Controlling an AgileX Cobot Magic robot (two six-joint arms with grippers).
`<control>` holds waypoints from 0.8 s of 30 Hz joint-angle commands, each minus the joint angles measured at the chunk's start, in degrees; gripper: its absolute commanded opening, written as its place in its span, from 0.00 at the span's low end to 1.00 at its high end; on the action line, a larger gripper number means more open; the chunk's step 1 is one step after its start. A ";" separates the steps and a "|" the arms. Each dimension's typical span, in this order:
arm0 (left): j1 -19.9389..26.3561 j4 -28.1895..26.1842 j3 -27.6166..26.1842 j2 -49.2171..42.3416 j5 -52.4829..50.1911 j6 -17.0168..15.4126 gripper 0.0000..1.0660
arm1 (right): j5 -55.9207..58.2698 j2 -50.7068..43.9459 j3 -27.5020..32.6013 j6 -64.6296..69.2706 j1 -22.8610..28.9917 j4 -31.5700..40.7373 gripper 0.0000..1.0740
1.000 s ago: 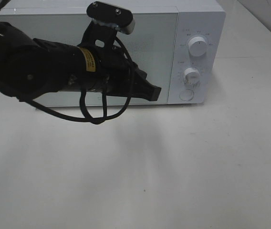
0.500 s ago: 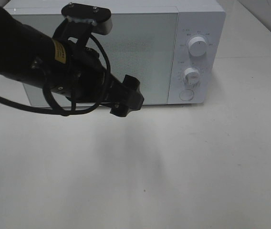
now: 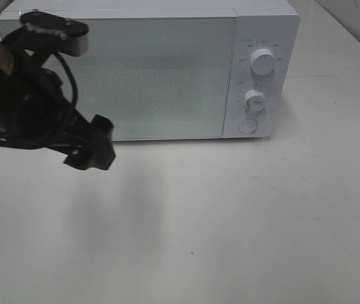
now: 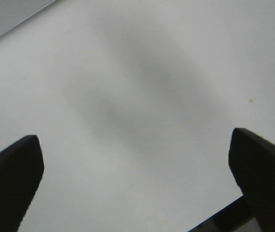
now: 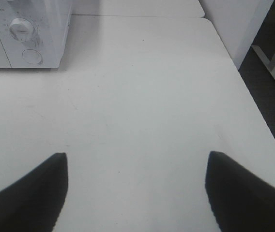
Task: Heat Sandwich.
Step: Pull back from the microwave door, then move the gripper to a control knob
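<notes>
1. Exterior high view: a white microwave stands at 12 o'clock on the white table, and its frosted door is shut.
2. The control panel sits at 1 o'clock. It carries an upper dial, a lower dial and, just beneath them, a round button.
3. The black left arm enters at 9 o'clock and covers the door's left end. A looping cable runs along it.
4. The left gripper hangs above the table and points toward 4 o'clock. Its soft shadow lies on the tabletop at 7 o'clock.
5. Left wrist view: the two dark fingers stand wide apart. Only bare table and a blurred shadow show between them, so they hold nothing.
6. Right wrist view: the right gripper hovers over bare table with its fingers spread wide and nothing between them. The microwave's control end shows well beyond it.
7. The sandwich shows in no view, so I cannot tell where it is.
</notes>
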 commanded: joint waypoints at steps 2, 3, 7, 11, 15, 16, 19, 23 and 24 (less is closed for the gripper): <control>8.37 -1.43 0.06 -2.86 7.68 0.17 0.96 | -0.34 -1.66 -0.06 -0.34 -0.29 -0.23 0.70; 8.37 -1.43 0.06 -2.86 7.68 0.17 0.96 | -0.34 -1.66 -0.06 -0.34 -0.29 -0.23 0.70; 13.06 -1.43 0.06 -4.93 9.45 0.17 0.96 | -0.34 -1.66 -0.06 -0.40 -0.29 -0.23 0.70; 22.69 -1.43 0.06 -8.88 12.95 2.18 0.96 | -0.34 -1.66 -0.06 -0.40 -0.29 -0.23 0.70; 27.10 -1.55 0.06 -10.77 15.53 3.72 0.96 | -0.34 -1.66 -0.06 -0.40 -0.29 -0.23 0.70; 29.79 -1.60 0.11 -12.20 17.25 4.24 0.96 | -0.34 -1.66 -0.06 -0.40 -0.29 -0.23 0.70; 31.91 -1.60 0.17 -13.64 18.39 4.76 0.96 | -0.34 -1.66 -0.06 -0.40 -0.29 -0.23 0.70; 35.01 -1.43 0.17 -17.25 20.63 5.16 0.96 | -0.34 -1.66 -0.06 -0.40 -0.29 -0.23 0.70; 35.70 -1.43 0.17 -18.16 21.08 5.10 0.96 | -0.34 -1.66 -0.06 -0.40 -0.29 -0.23 0.70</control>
